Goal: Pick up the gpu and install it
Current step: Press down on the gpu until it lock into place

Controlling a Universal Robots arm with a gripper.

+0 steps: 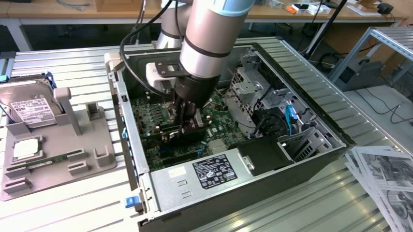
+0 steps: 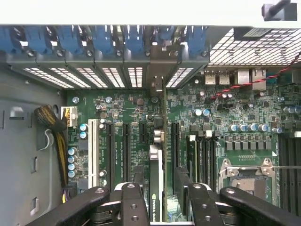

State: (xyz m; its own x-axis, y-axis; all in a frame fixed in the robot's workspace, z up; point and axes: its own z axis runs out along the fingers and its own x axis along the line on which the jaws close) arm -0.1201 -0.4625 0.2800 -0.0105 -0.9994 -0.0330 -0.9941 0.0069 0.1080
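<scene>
The gpu (image 2: 156, 181) stands on edge between my fingers, a thin card with a green-labelled top edge. Its silver bracket (image 2: 156, 89) reaches the rear slot openings of the open computer case (image 1: 310, 72). My gripper (image 2: 159, 193) is part open around the gpu, one dark finger on each side, over the long black expansion slots of the green motherboard (image 2: 230, 113). In the exterior view my gripper (image 1: 187, 126) is low inside the case, with the dark gpu (image 1: 171, 134) beneath it against the board.
Blue slot latches (image 2: 99, 40) line the case's rear wall. A power supply (image 1: 213, 171) and drive cage (image 1: 255, 87) crowd the case. At the exterior view's left, a grey fixture (image 1: 61, 150) holds a hard drive (image 1: 29, 104). Papers (image 1: 384, 179) lie at the right.
</scene>
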